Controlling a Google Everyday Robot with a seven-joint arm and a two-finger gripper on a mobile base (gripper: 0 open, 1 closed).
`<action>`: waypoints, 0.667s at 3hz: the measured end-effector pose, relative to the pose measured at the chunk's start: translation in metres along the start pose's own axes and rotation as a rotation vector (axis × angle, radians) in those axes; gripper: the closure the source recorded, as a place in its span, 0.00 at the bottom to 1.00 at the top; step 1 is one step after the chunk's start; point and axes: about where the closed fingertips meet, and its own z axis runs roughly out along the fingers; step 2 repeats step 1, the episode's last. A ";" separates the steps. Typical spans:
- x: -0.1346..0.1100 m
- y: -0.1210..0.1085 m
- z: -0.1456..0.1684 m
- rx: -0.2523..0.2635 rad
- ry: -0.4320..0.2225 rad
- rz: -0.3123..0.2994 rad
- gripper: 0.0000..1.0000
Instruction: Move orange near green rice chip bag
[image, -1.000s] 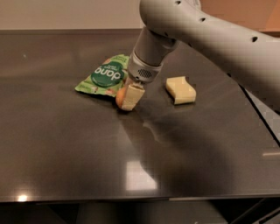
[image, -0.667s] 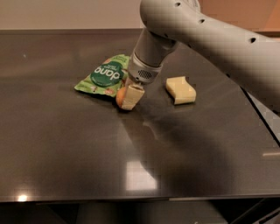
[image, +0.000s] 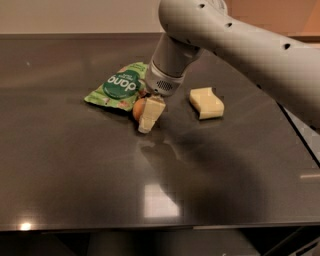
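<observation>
I count one gripper (image: 144, 120), jaws open at the one orange (image: 137, 109), just beside the one green rice chip bag (image: 119, 86) toward the counter's (image: 75, 165) far edge; one sponge (image: 206, 103) sits nearby.

White "dang" (upside down) on the green rice chip bag (image: 116, 91), beside the tool (image: 145, 121).
</observation>
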 end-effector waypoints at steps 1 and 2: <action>0.000 0.000 0.000 0.000 0.000 0.000 0.00; 0.000 0.000 0.000 0.000 0.000 0.000 0.00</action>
